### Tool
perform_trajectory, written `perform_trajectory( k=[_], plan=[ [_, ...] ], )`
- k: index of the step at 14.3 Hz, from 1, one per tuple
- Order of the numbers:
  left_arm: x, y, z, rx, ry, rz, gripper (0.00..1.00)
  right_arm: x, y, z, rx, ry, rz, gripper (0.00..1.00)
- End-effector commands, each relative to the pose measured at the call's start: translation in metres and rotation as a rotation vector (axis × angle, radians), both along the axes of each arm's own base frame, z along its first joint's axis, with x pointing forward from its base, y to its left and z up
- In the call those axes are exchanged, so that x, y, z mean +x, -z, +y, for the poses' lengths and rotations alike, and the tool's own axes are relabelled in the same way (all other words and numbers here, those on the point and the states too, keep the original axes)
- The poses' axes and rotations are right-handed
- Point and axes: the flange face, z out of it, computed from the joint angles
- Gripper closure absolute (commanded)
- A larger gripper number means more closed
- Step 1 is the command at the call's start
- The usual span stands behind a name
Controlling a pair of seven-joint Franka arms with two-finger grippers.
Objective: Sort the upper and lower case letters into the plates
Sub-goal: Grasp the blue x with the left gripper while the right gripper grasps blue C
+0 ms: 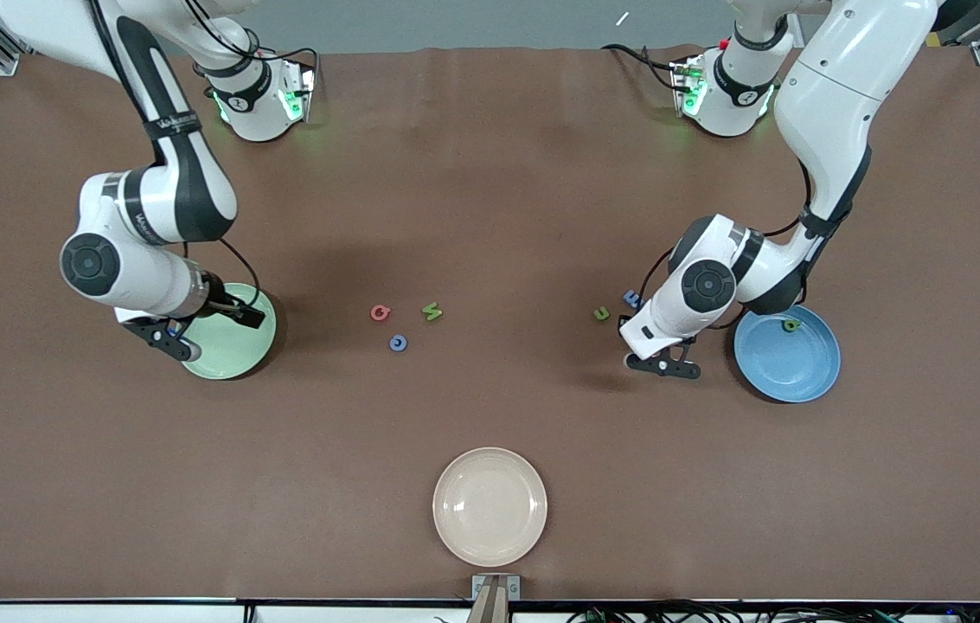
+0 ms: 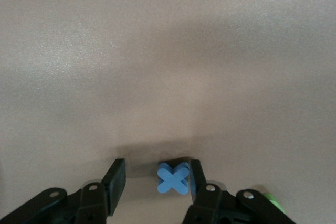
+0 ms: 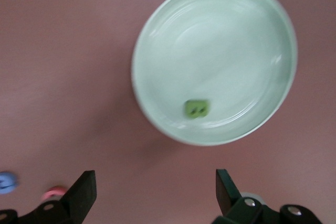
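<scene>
Cream plate (image 1: 490, 506) at six o'clock sits idle; our left gripper (image 2: 157, 187), fingers (image 2: 116, 178) open, straddles the light, stiff blue X (image 2: 174, 178), pinch its edges; right gripper (image 3: 155, 195), gaping empty, hovers by the green plate (image 3: 157, 35)

The pale green plate (image 1: 234, 350) is partly covered by the right arm in the front view, so the green letter (image 3: 196, 108) lying in it is seen only from the right wrist, blurred and unreadable. The blue X (image 2: 174, 178) is hidden beneath the left gripper (image 1: 661, 363) from the front. A green piece (image 2: 273, 201) is cut off behind a finger. The blue letter (image 1: 632, 298) near the left arm is partly covered.
</scene>
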Motion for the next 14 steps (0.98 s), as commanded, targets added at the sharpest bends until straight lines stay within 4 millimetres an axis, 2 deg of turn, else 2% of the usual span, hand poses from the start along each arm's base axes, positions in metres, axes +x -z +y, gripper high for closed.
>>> perform_trajectory(
  k=[1,2,5,8,12,14],
  plan=[
    [-0.001,0.000,-0.010,0.014,0.003,-0.011,0.43,-0.002,0.000,0.063,-0.003,0.143,-0.061,0.00],
    [-0.001,0.000,-0.010,0.015,-0.004,-0.010,0.43,-0.005,0.011,0.090,-0.012,0.186,-0.078,0.00],
    [-0.002,0.000,-0.011,0.017,-0.001,-0.008,0.43,-0.003,0.054,0.135,-0.031,0.299,-0.116,0.00],
    [-0.003,0.001,-0.011,0.017,-0.002,-0.006,0.49,0.008,0.094,0.178,-0.061,0.404,-0.125,0.00],
    [-0.005,0.004,-0.013,0.022,-0.048,-0.001,0.60,0.023,0.114,0.212,-0.062,0.460,-0.137,0.00],
    [-0.005,0.004,-0.014,0.022,-0.053,-0.002,0.66,0.023,0.124,0.219,-0.068,0.468,-0.137,0.00]
  ],
)
